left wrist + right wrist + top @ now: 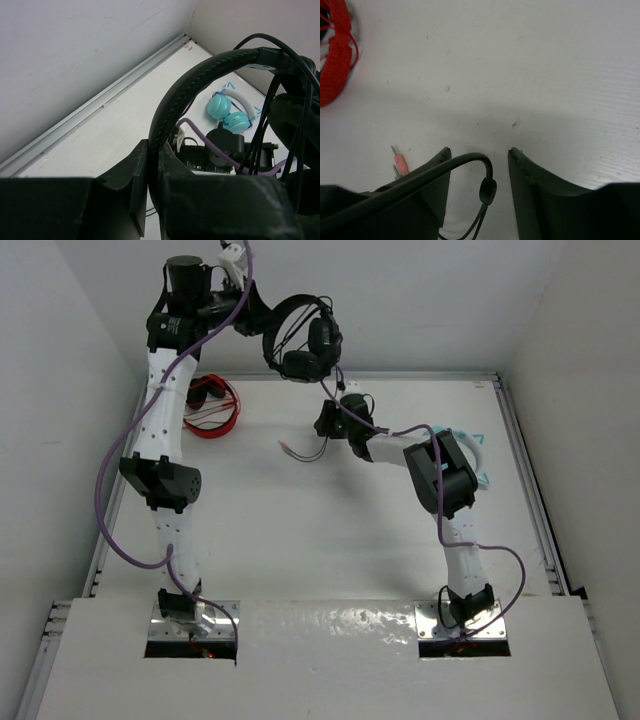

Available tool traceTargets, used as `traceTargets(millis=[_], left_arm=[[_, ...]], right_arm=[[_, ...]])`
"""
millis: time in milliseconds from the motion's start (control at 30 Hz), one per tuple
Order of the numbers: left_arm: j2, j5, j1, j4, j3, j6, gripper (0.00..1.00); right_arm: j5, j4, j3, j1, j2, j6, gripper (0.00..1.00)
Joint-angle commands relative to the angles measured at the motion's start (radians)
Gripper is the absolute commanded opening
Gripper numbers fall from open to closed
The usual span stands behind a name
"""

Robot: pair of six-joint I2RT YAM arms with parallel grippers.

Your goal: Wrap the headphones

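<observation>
Light falls evenly from above, bright and flat on the matte white table point(330, 530). The shadows under my arms are faint and soft-edged. The glossy white board point(330, 625) at my bases throws patchy glare. In my right wrist view a broad grey shadow lies across the surface, and my black fingers point(545, 200) blur close to the lens — as do the black over-ear headphones point(210, 66) in the left wrist view, dim and grainy.

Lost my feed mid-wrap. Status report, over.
Left claw shut on the headband of the headphones, raised high. Right claw open, low, cable looping between its jaws. Red headphones and teal headphones off to the sides.
</observation>
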Motion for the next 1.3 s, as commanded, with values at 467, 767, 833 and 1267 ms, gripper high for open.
traceTargets(millis=[467,767,833,1267], left_arm=[[-0.019,-0.345,0.069,0.299,-0.165,-0.461,0.00],[-0.012,-0.623,0.049,0.358,-0.363,-0.193,0.00],[-0.013,-0.672,0.044,0.395,-0.447,-0.071,0.00],[-0.027,-0.511,0.029,0.245,-0.551,0.391,0.00]], right_arm=[[-0.010,-0.424,0.164,0.297,-0.068,-0.141,0.00],[-0.191,-0.813,0.426,0.482,-0.130,-0.362,0.00],[-0.214,-0.866,0.507,0.482,-0.157,-0.360,0.00],[0.211,-1.187,0.669,0.338,-0.304,-0.592,0.00]])
